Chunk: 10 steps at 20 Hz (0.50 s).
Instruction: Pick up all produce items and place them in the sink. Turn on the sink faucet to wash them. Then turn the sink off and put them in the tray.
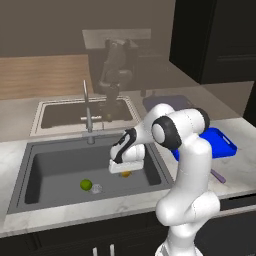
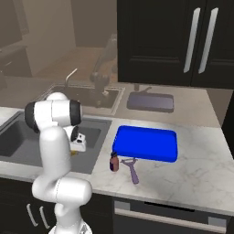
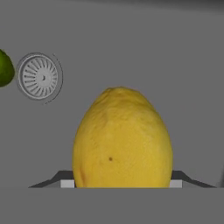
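Observation:
My gripper [image 1: 123, 170] hangs low inside the dark grey sink [image 1: 30, 165], shut on the yellow lemon [image 1: 126, 174]. In the hand view the lemon [image 3: 122, 140] fills the gap between the two fingertips [image 3: 65, 183], with the basin floor behind it. The green lime [image 1: 86, 184] lies on the sink floor to the left, right next to the round metal drain [image 1: 97, 188]. It shows again as lime [image 3: 4, 68] and drain [image 3: 39, 76] in the hand view. The sink faucet [image 1: 88, 112] stands at the back rim. The blue tray [image 2: 145, 142] sits on the counter right of the sink.
A small dark bottle [image 2: 114, 162] and a purple utensil [image 2: 132, 170] lie on the marble counter just in front of the tray. Dark cabinets [image 2: 183, 41] rise behind the counter. My own arm [image 1: 185, 165] stands between the sink and the tray.

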Available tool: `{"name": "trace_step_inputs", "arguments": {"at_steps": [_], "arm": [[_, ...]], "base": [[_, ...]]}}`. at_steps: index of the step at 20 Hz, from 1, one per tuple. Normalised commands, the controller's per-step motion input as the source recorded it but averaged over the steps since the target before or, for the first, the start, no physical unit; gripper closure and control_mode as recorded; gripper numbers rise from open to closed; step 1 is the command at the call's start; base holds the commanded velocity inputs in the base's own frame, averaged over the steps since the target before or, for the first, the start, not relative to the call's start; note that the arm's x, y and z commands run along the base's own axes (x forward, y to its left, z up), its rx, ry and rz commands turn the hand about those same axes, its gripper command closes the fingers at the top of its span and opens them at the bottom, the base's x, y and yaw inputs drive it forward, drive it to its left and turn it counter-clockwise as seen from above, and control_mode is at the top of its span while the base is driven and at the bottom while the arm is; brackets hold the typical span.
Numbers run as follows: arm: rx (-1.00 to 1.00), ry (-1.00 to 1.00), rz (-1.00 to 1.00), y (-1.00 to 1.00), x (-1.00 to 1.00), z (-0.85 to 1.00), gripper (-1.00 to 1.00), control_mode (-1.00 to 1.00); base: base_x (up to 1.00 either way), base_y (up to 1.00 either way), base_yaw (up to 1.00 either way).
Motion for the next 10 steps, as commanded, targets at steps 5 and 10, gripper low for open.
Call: {"name": "trace_step_inputs", "arguments": {"at_steps": [5,10], "arm": [[0.00,0.00,0.00,0.00,0.09,-0.33,1.00,-1.00],[0.00,0.00,0.00,0.00,0.10,-0.30,1.00,-1.00]], "base": [[0.00,0.00,0.00],[0.00,0.00,0.00]]}}
